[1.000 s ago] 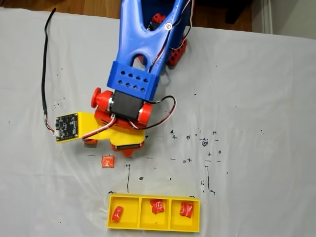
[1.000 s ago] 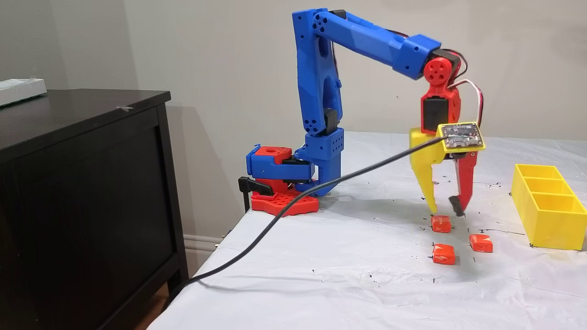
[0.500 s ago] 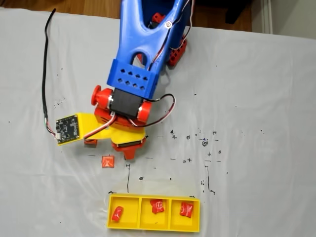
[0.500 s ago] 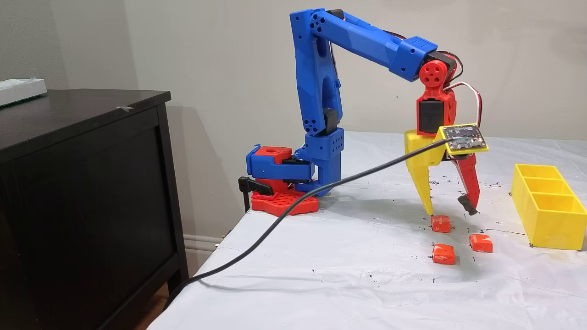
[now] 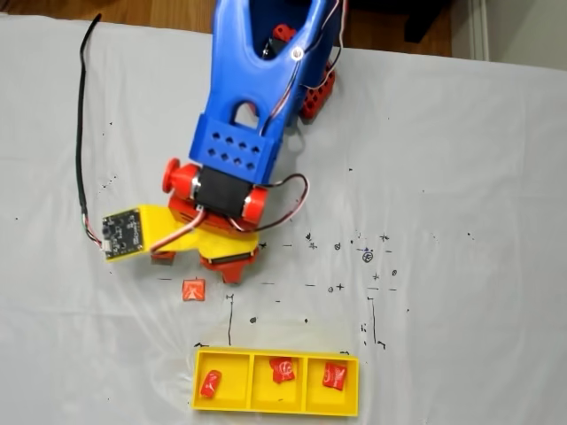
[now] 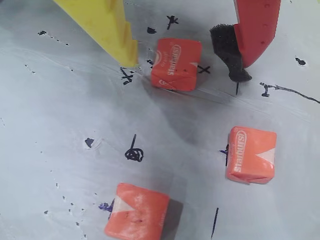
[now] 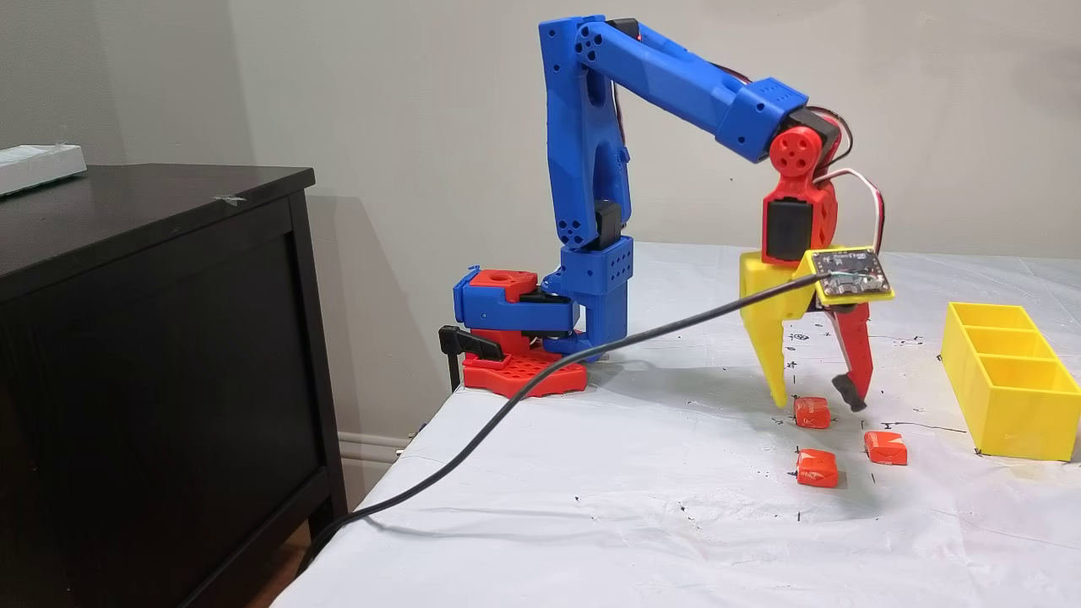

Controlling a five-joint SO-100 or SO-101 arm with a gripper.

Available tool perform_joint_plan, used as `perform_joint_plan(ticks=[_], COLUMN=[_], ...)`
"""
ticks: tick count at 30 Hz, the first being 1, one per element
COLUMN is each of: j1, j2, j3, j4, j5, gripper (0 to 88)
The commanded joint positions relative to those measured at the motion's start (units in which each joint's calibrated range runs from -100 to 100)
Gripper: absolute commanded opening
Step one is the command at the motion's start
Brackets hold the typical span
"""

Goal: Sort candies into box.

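Three orange-red candies lie on the white cloth. In the wrist view one candy (image 6: 176, 64) sits between the fingers of my open gripper (image 6: 185, 67), apart from the yellow finger (image 6: 107, 25) on its left and the black-padded red finger (image 6: 252, 27) on its right. Two more candies (image 6: 251, 154) (image 6: 137, 212) lie nearer the camera. From the side, the gripper (image 7: 816, 404) straddles that candy (image 7: 812, 412) with both tips near the cloth. The yellow box (image 5: 276, 409) holds one darker red candy in each compartment (image 5: 211, 383) (image 5: 283, 369) (image 5: 334, 375).
The blue arm (image 7: 591, 186) rises from a red base (image 7: 515, 371) at the table's back. A black cable (image 7: 549, 380) trails off the table's left edge. A dark cabinet (image 7: 152, 338) stands left of the table. Pen marks dot the cloth.
The gripper has opened wider, shifted slightly left in the side view and sunk lower, so its tips now stand either side of the candy.
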Motion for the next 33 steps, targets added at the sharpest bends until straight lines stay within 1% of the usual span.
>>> perform_joint_plan(ticks=[1,6,10,11,13,15,17,24,33], j1=[-0.8,-1.0,-1.2,-1.2,-1.2,-1.2,-1.2,-2.0,-9.1], j2=[1.8,3.4,5.2,5.5,5.6,4.6,2.6,-3.8,-9.9], j3=[-0.4,-0.3,-0.2,-0.2,-0.2,0.0,0.2,-0.5,-8.5], j4=[-2.1,-2.7,-3.5,-3.6,-4.0,-3.9,-3.7,-3.0,-3.4], j5=[-0.5,-0.5,-0.6,-0.8,-0.9,-0.5,0.0,-0.8,-5.5], gripper=[22.5,22.5,19.6,16.9,8.5,5.5,0.2,0.2,0.2])
